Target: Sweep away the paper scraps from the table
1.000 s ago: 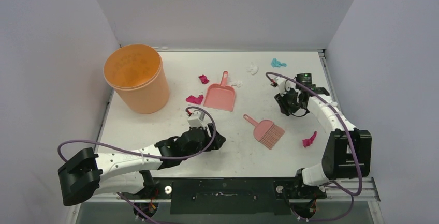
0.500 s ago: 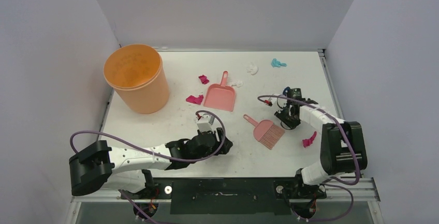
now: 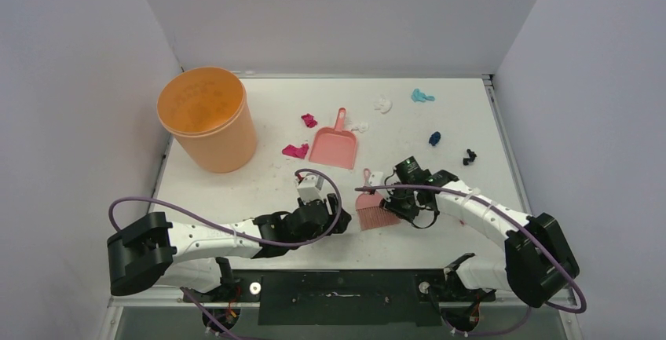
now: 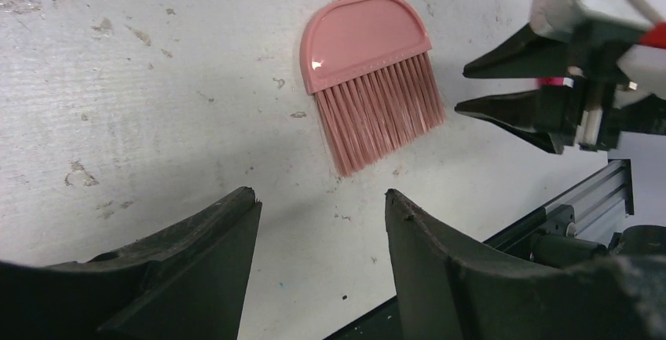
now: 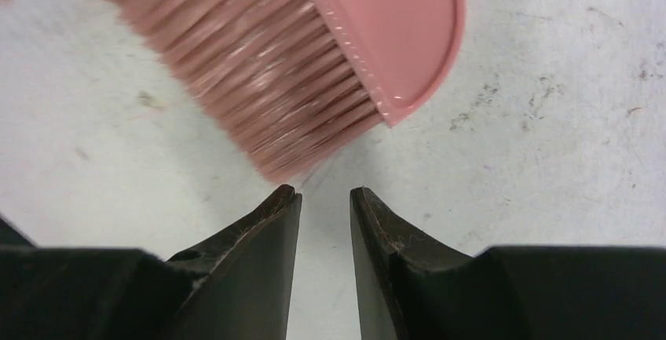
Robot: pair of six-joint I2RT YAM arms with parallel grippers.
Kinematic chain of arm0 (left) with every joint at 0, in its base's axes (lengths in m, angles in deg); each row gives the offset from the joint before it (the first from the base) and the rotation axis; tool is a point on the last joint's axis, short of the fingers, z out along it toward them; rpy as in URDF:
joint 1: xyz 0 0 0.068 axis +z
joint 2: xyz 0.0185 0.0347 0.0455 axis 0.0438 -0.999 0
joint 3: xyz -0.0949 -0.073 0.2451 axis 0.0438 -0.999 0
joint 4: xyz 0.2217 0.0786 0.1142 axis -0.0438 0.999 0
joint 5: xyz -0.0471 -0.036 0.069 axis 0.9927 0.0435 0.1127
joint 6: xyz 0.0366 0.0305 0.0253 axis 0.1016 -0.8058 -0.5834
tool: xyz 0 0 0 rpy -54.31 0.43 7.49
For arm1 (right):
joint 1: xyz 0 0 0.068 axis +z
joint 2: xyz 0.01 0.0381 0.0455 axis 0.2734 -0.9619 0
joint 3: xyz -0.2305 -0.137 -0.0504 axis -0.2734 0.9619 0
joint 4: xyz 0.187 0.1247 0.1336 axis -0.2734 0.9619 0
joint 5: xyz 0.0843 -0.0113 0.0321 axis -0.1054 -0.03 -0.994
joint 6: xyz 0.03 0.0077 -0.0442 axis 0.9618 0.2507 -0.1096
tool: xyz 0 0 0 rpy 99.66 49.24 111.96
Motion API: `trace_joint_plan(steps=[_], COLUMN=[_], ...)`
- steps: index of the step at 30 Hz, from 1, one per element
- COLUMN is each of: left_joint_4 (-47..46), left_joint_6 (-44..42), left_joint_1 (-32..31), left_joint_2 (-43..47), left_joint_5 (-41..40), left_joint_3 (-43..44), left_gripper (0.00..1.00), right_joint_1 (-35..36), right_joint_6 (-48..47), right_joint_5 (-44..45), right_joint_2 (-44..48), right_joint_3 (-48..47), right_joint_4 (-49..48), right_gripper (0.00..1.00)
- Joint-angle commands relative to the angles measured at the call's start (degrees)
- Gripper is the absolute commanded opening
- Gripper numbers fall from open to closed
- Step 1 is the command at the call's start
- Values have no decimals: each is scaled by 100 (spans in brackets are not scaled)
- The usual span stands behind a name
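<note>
Small crumpled paper scraps [image 3: 422,95] lie scattered across the far half of the white rectangular table [image 3: 267,187]. By the near edge, a pink plastic hand brush [image 3: 375,213] lies between the left gripper [image 4: 320,199], spread wide, and the right gripper [image 5: 324,195], narrowly parted and empty.

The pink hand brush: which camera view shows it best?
The left wrist view. The brush lies there sharp and unobstructed: head, bristles and the start of its handle. The top external view shows it small, with little detail. The right wrist view crops it to part of head and bristles.
</note>
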Motion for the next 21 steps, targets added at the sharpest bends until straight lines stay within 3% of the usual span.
trace_joint_plan(steps=[1, 7, 10, 15, 21], left_joint_4=[61, 989, 1456, 2341, 2988], left_joint_6=[6, -377, -616, -1065, -1038], left_joint_1=[-27, -5, 72, 274, 160], left_joint_2=[-33, -901, -1455, -2371, -2886], left_joint_5=[-277, -377, -520, -529, -159], left_joint_3=[321, 1428, 2124, 3351, 3909], left_gripper=[58, 56, 54, 50, 51], right_joint_1=[45, -1194, -1850, -2915, -3743], right_joint_6=[175, 640, 1064, 1648, 2003], right_joint_5=[-703, -1720, -1983, -2636, -2952], right_joint_2=[444, 1007, 1375, 1640, 1479], right_joint_3=[-391, -1112, -1167, -1177, -979], right_joint_4=[307, 585, 444, 261, -120], right_gripper=[32, 36, 53, 71, 73])
